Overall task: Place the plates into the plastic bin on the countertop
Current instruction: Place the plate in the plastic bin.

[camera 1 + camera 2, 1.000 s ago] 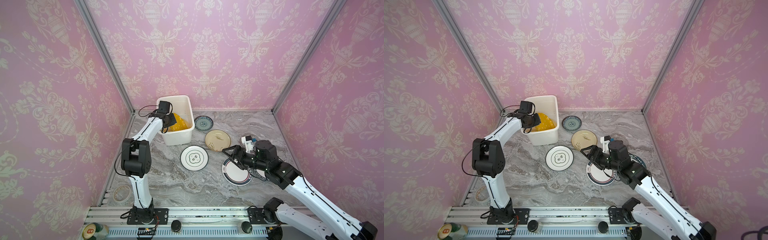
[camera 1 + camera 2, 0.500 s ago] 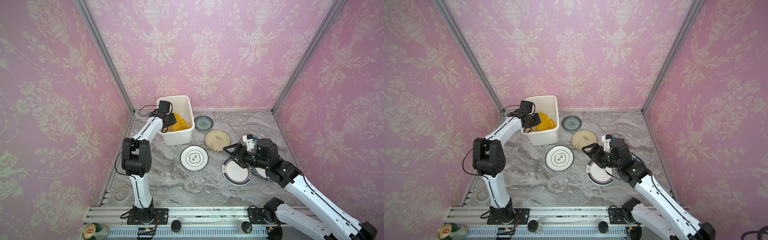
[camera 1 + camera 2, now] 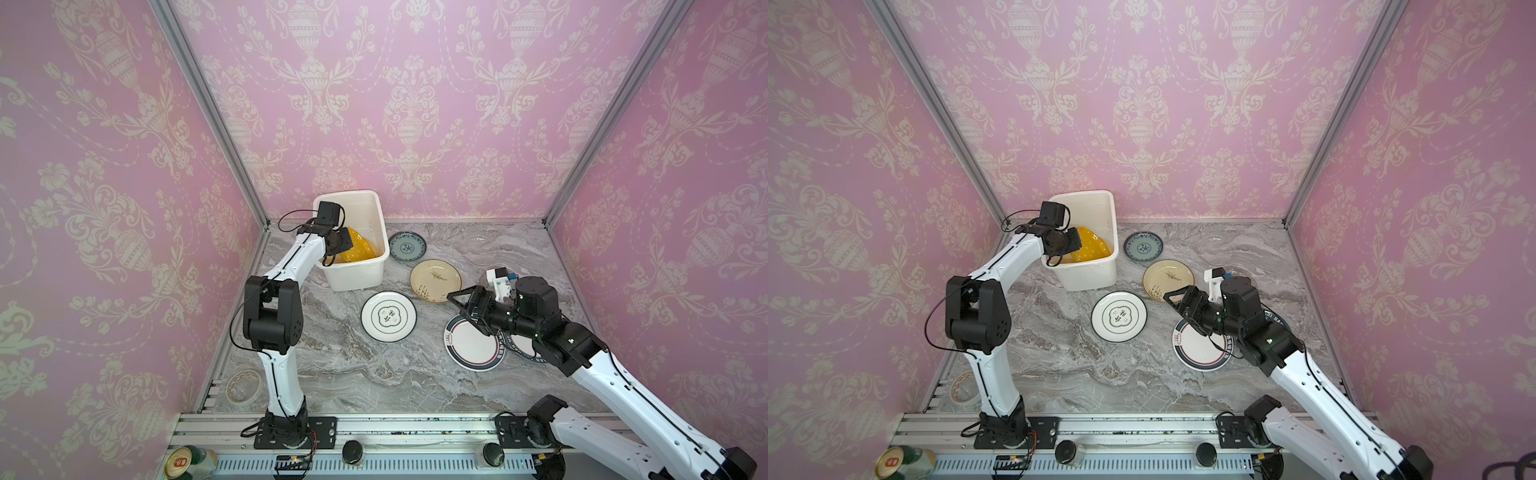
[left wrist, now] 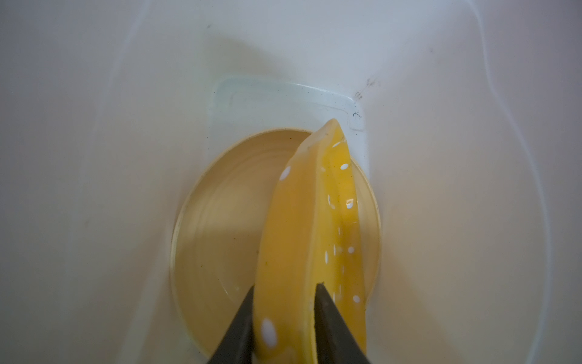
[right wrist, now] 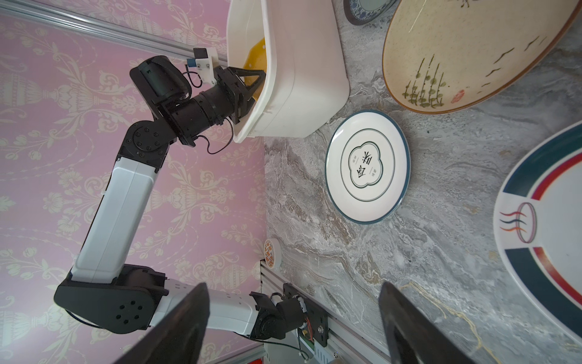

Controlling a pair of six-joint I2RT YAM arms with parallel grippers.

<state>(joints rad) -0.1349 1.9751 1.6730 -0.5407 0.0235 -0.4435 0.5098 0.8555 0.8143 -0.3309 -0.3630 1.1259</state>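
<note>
The white plastic bin (image 3: 357, 276) stands at the back left of the countertop (image 3: 353, 374). My left gripper (image 4: 286, 285) reaches into it, opening around the rim of a tilted yellow plate (image 4: 302, 220) with white dots. A cream plate (image 4: 220, 227) lies flat on the bin floor beneath. My right gripper (image 3: 463, 309) hovers open and empty between a cream painted plate (image 3: 435, 280) and a striped-rim white plate (image 3: 473, 347). A green-rimmed white plate (image 3: 388, 316) and a small teal plate (image 3: 407, 246) lie near the bin.
Another plate (image 3: 519, 349) lies mostly hidden under my right arm. A clear glass plate (image 3: 476, 240) sits near the back wall. A tape roll (image 3: 243, 386) lies at the front left corner, and a can (image 3: 187, 461) by the aluminium rail (image 3: 415, 424). Pink walls close three sides.
My right gripper has barely moved above the plates. The left arm stays in the bin with the yellow plate.
</note>
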